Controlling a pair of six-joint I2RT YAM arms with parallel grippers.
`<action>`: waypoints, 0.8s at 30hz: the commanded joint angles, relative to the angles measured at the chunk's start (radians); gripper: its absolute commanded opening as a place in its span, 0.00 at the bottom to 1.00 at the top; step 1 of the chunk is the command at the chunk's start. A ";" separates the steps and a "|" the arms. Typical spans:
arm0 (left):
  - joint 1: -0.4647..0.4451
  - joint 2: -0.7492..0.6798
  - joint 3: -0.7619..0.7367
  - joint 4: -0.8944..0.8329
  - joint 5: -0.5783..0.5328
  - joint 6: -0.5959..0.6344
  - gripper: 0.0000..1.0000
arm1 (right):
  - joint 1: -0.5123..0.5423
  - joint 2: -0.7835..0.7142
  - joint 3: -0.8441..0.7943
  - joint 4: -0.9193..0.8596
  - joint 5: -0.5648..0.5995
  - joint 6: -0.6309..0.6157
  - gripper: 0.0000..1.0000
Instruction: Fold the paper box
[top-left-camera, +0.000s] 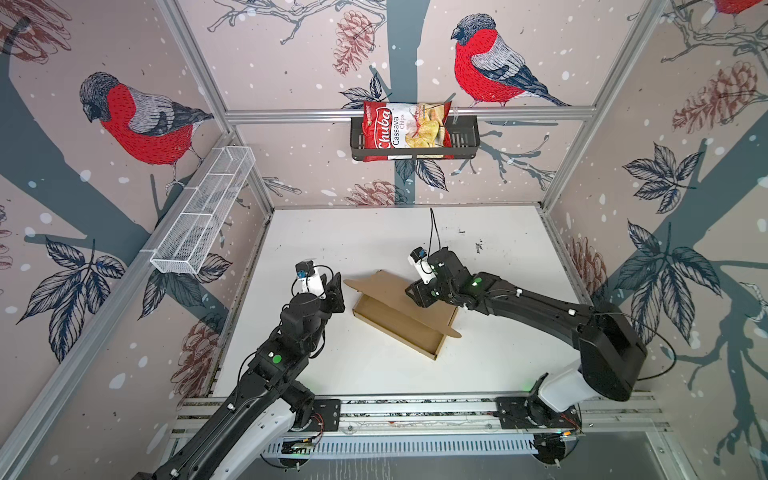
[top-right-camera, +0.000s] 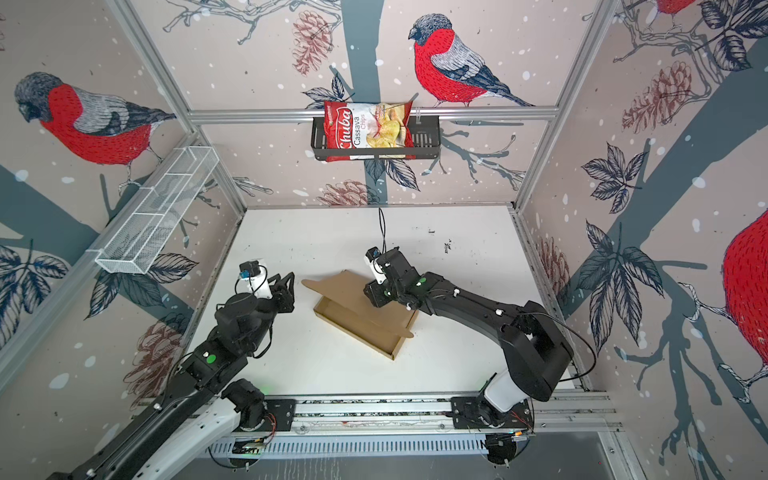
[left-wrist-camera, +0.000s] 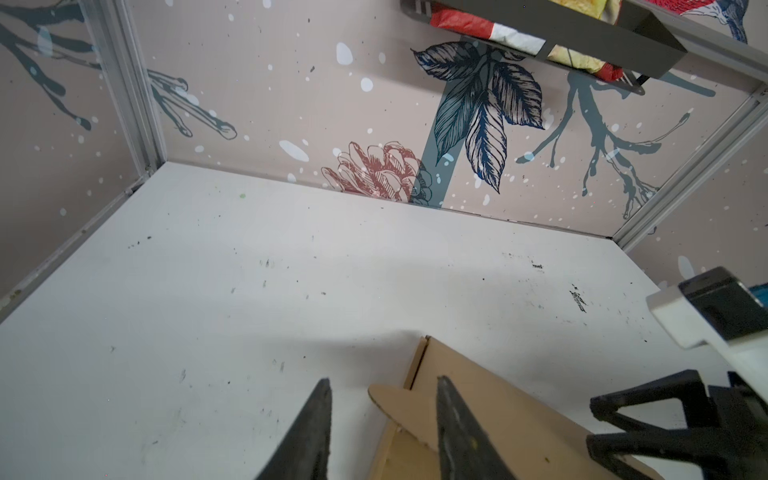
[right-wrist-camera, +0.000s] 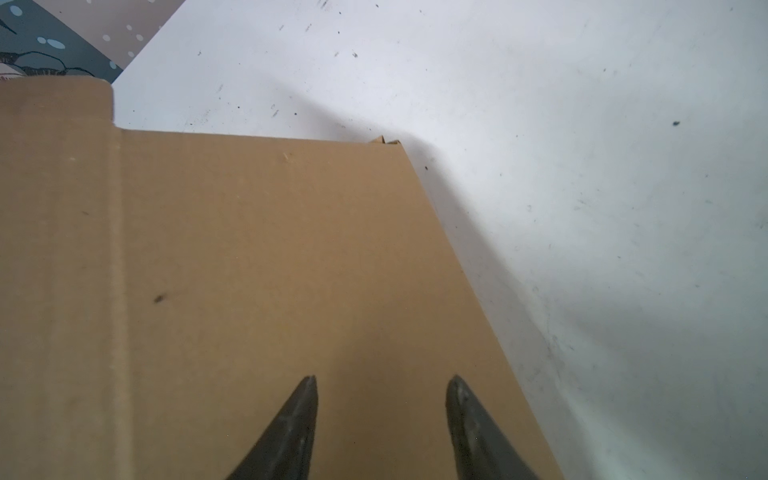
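Slippage is the main risk: the paper box (top-left-camera: 397, 330) lies near the middle of the white table (top-left-camera: 353, 241), askew to its edges, with nothing bracing it. A downward push on the half-raised lid (top-left-camera: 386, 291) could therefore shove the whole tray toward the front edge instead of closing it. The right gripper (top-left-camera: 417, 297) hangs over that lid with jaws parted and nothing between them. Whether its tips touch the cardboard I cannot tell; if they lift, the lid would probably spring back. The left gripper (top-left-camera: 336, 293) stands just beside the box end nearer the table's left edge, jaws likewise apart and empty. The rounded tab (left-wrist-camera: 399, 405) there points outward and may be crushed against the tray's wall rather than tucked inside. Both top views show the open tray and a tab at each end. The right wrist view shows only the lid's plain outer face and a crease (right-wrist-camera: 118, 249), while the left wrist view alone shows the tab framed between its fingers (left-wrist-camera: 320, 428).
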 joint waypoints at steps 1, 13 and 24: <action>-0.001 0.094 0.103 -0.011 0.139 0.084 0.41 | 0.028 -0.002 0.025 -0.028 0.086 0.008 0.52; 0.000 0.404 0.094 0.175 0.753 -0.039 0.42 | 0.086 0.030 -0.019 0.047 0.089 0.060 0.52; 0.001 0.467 -0.079 0.121 0.623 -0.126 0.42 | 0.161 0.033 -0.139 0.113 0.163 0.154 0.51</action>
